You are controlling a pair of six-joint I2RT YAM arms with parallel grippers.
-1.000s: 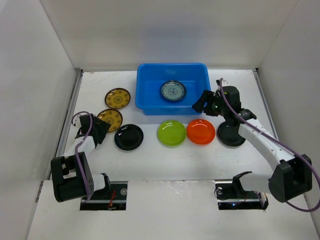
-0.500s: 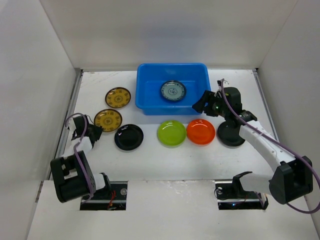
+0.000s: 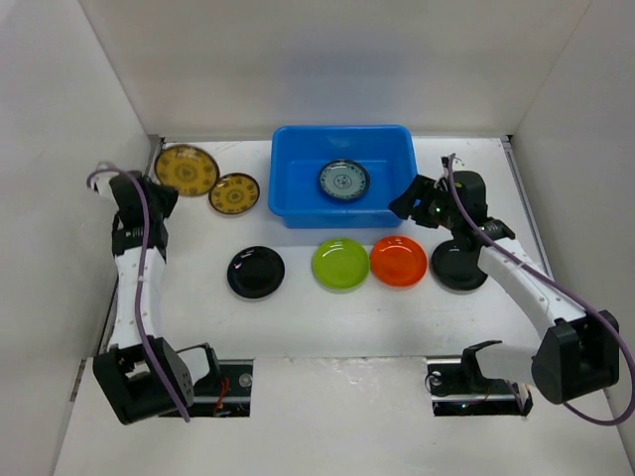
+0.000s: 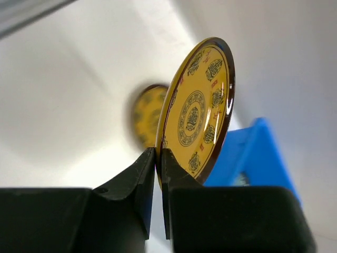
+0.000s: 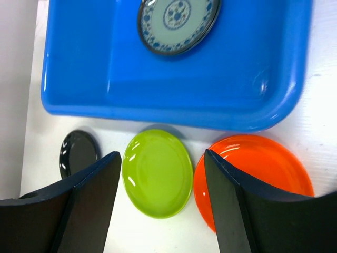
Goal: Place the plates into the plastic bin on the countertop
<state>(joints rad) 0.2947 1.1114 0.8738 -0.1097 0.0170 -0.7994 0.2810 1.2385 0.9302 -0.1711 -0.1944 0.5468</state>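
My left gripper (image 3: 159, 189) (image 4: 158, 158) is shut on the rim of a yellow-brown patterned plate (image 3: 187, 171) (image 4: 202, 105), held on edge above the back left of the countertop. A second yellow-brown plate (image 3: 234, 193) (image 4: 145, 113) lies flat beside it. The blue plastic bin (image 3: 342, 132) (image 5: 105, 68) holds one blue-grey patterned plate (image 3: 343, 180) (image 5: 178, 21). In front of the bin lie a black plate (image 3: 256, 272) (image 5: 79, 152), a lime green plate (image 3: 340, 264) (image 5: 158, 174) and an orange plate (image 3: 398, 261) (image 5: 253, 168). My right gripper (image 3: 407, 203) (image 5: 162, 154) hovers open by the bin's front right corner, holding nothing.
Another black plate (image 3: 458, 266) lies right of the orange one, partly under my right arm. White walls close in the countertop (image 3: 298, 317) on the left, back and right.
My left gripper has shut on the yellow-brown plate and lifted it off the countertop, up and toward the back left. The right gripper has drifted slightly to the right, still open.
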